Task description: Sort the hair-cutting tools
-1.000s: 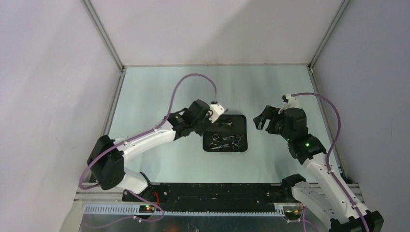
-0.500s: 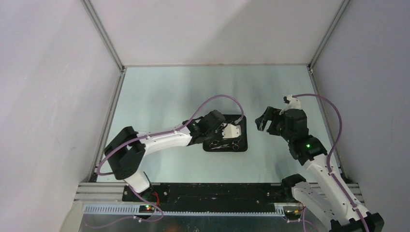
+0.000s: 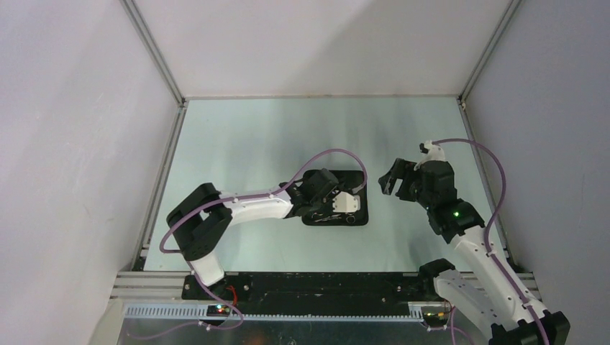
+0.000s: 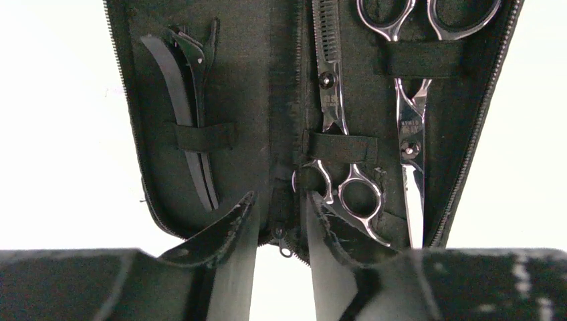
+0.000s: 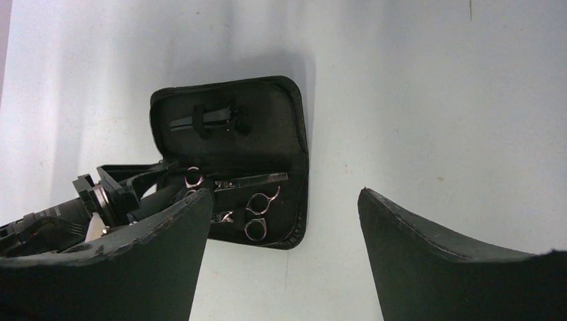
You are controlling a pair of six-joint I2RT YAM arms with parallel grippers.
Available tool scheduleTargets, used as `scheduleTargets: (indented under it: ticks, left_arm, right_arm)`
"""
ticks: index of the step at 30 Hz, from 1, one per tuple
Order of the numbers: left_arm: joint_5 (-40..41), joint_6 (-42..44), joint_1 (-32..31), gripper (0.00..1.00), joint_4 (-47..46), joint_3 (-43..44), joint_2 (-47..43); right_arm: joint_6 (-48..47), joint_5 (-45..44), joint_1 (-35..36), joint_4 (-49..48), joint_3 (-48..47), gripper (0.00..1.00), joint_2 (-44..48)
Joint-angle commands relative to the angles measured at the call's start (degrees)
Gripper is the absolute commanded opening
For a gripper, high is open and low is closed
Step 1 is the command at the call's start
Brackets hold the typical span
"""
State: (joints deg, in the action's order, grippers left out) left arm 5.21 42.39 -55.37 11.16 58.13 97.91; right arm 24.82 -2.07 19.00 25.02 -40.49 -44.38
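Note:
The black pouch [image 3: 360, 181] lies open on the table. In the left wrist view it [image 4: 264, 80] holds two black hair clips [image 4: 190, 127] under a strap on the left. Thinning scissors [image 4: 329, 100] and plain silver scissors [image 4: 410, 120] sit under straps on the right. My left gripper [image 4: 281, 231] is open, low at the pouch's left edge, its fingertips [image 4: 235, 224] either side of the middle seam and zipper pull. It also shows in the top view [image 3: 320, 205]. My right gripper [image 3: 392, 180] is open and empty, to the right of the pouch [image 5: 231, 150]. No comb is in view.
Bare pale table surrounds the pouch. Grey enclosure walls with metal frame rails stand on the left, right and far sides. The left arm's purple cable [image 3: 338, 152] loops over the pouch's far edge.
My left arm has swung from the pouch's far left corner down and over the pouch, and its gripper now sits low at the pouch's edge. The right arm has barely moved.

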Motion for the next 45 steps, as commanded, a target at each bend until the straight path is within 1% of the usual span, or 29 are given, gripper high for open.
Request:
scheduleTargets:
  ticks: [1, 2, 3, 7, 10, 11, 13, 14, 15, 16, 18, 20, 21, 22, 23, 24, 25, 26, 27, 31, 34, 39, 42, 45]
  left_arm:
    - [1.0, -0.7, -0.4, 0.44, -0.4, 1.8, -0.7]
    - [1.2, -1.1, -0.4, 0.46, 0.5, 2.3, -1.0]
    - [1.9, -2.0, -0.5, 0.53, 1.0, 3.0, -2.1]
    - [4.0, -7.0, -0.6, 0.58, 3.1, 5.7, -6.4]
    - [4.0, -11.1, -0.2, 0.60, 1.8, 6.5, -10.1]
    - [3.6, -12.1, 0.5, 0.61, 1.2, 6.7, -11.8]
    - [1.9, -16.5, 2.8, 0.67, -1.2, 7.3, -13.5]
    - [0.2, -20.1, 4.9, 0.72, -1.7, 7.6, -13.8]
    - [-0.8, -23.4, 6.1, 0.73, -2.0, 8.7, -13.7]
    - [-2.6, -25.1, 8.3, 0.76, -2.1, 9.3, -12.8]
    - [-5.2, -29.0, 11.7, 0.78, -1.6, 11.9, -9.7]
    - [-8.5, -33.1, 14.8, 0.78, 1.3, 18.2, -5.2]
    - [-9.3, -36.2, 15.7, 0.77, 4.0, 20.1, -3.4]
    - [-11.6, -37.6, 17.6, 0.76, 5.3, 24.2, 0.3]
    - [-14.0, -40.6, 18.4, 0.76, 8.0, 26.1, 2.1]
    - [-15.0, -41.3, 19.8, 0.75, 9.3, 29.7, 5.6]
    - [-16.8, -43.3, 20.4, 0.75, 11.0, 31.3, 8.5]
    - [-17.6, -43.9, 21.4, 0.74, 11.5, 33.8, 9.9]
    - [-18.9, -44.5, 21.6, 0.74, 12.4, 34.9, 12.2]
    - [-22.4, -44.2, 22.4, 0.74, 13.7, 38.8, 17.8]
    - [-24.4, -44.0, 22.5, 0.73, 15.1, 41.5, 21.1]
    - [-28.2, -44.4, 22.5, 0.72, 16.6, 43.1, 25.7]
    - [-30.7, -44.9, 22.6, 0.68, 18.3, 42.9, 26.8]
    - [-32.8, -45.8, 22.6, 0.65, 19.1, 40.7, 26.6]
  right_arm:
    - [-0.1, 1.3, -0.2, -1.0, 0.0, 0.84, -0.9]
    - [-0.1, 1.3, -0.2, -0.6, 0.0, 0.84, -1.2]
    - [-0.3, 1.4, -0.2, -0.1, 0.0, 0.84, -1.3]
    - [0.2, 1.4, 0.0, 3.7, 0.3, 0.82, -2.9]
    - [2.6, 4.3, 1.0, 4.0, 1.8, 0.80, -3.5]
    - [3.2, 4.6, 2.3, 3.2, 2.9, 0.79, -3.5]
    - [5.5, 4.9, 5.5, 1.8, 4.6, 0.78, -4.1]
    - [6.7, 4.5, 8.0, 1.4, 5.5, 0.77, -4.4]
    - [7.2, 3.6, 9.6, 0.8, 5.9, 0.75, -5.2]
    - [7.9, 3.0, 12.7, 0.6, 6.6, 0.74, -5.8]
    - [8.6, 0.7, 16.7, -0.2, 7.6, 0.70, -7.9]
    - [8.9, -0.4, 19.8, -1.3, 8.7, 0.65, -9.3]
    - [8.9, -0.5, 20.5, -2.1, 8.9, 0.61, -9.9]
    - [8.8, -0.4, 21.6, -2.9, 9.3, 0.59, -11.1]
    - [8.3, 0.2, 21.9, -3.1, 9.3, 0.53, -11.8]
    - [8.1, 0.4, 22.4, -3.8, 9.4, 0.50, -13.1]
    - [7.7, 1.1, 22.5, -4.1, 9.4, 0.45, -13.7]
    - [7.5, 1.2, 22.6, -4.7, 9.4, 0.42, -14.9]
    - [7.2, 2.2, 22.7, -4.9, 9.4, 0.37, -15.4]
    - [6.5, 4.9, 23.0, -6.1, 9.4, 0.27, -19.8]
    - [6.0, 6.6, 23.1, -7.2, 9.4, 0.22, -22.1]
    - [5.6, 7.2, 23.1, -7.8, 9.2, 0.20, -25.4]
    - [6.0, 5.7, 22.9, -8.2, 9.2, 0.19, -26.9]
    - [6.9, 4.8, 22.0, -9.2, 9.2, 0.19, -29.1]
